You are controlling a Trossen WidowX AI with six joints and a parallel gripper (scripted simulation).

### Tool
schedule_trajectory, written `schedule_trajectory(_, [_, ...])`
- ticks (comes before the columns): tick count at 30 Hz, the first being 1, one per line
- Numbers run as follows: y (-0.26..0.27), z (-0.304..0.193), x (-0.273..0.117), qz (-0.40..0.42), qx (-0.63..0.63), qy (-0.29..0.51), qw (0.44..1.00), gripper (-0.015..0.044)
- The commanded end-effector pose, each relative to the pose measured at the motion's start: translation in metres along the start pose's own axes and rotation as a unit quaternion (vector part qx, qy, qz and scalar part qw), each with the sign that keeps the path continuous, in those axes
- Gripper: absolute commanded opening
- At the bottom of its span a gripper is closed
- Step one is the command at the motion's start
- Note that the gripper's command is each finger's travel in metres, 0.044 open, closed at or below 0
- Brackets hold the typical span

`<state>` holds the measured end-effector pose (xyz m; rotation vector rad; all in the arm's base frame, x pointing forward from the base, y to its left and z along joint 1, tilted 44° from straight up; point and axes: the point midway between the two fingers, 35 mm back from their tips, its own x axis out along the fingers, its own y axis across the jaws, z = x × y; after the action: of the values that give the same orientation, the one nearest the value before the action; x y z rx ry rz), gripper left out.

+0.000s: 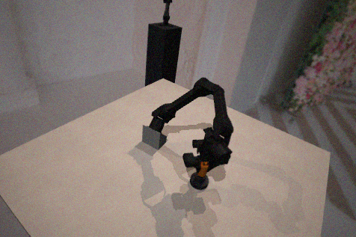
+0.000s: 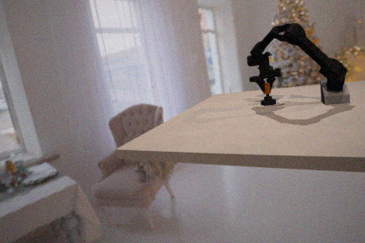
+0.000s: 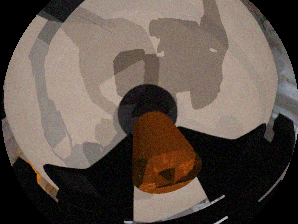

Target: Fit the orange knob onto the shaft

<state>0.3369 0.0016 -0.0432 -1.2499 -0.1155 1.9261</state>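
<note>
The orange knob [image 1: 203,170] [image 2: 267,88] [image 3: 160,145] stands about upright over the round dark pedestal [image 1: 199,182] [image 2: 268,102] [image 3: 131,112]. In the exterior view a short dark stretch of shaft shows between the knob's lower end and the pedestal, so the knob is above the base. My gripper [image 2: 267,84] [image 3: 154,135] is shut on the knob, with a dark finger on each side of it in the wrist view. The knob's hole and the shaft's top are hidden. How the two flat sides lie to each other cannot be seen.
The pedestal stands on the pale table [image 1: 93,149] [image 2: 230,133]. My arm's grey base block [image 1: 151,137] [image 2: 334,93] is on the same table. A black column [image 1: 163,53] with a dark figure on top stands behind the table. Shadows of the arm fall around the pedestal.
</note>
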Motion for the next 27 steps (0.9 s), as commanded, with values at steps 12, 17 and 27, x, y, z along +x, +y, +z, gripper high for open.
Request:
schedule_trajectory(12, [-0.0002, 0.0009, 0.0006, 0.000, -0.005, 0.003, 1.000, 0.0000])
schedule_trajectory(17, [0.0017, 0.0031, 0.0004, 0.000, -0.005, 0.003, 1.000, 0.0000])
schedule_trajectory(27, [0.0017, 0.0017, 0.0027, 0.000, -0.005, 0.003, 1.000, 0.0000])
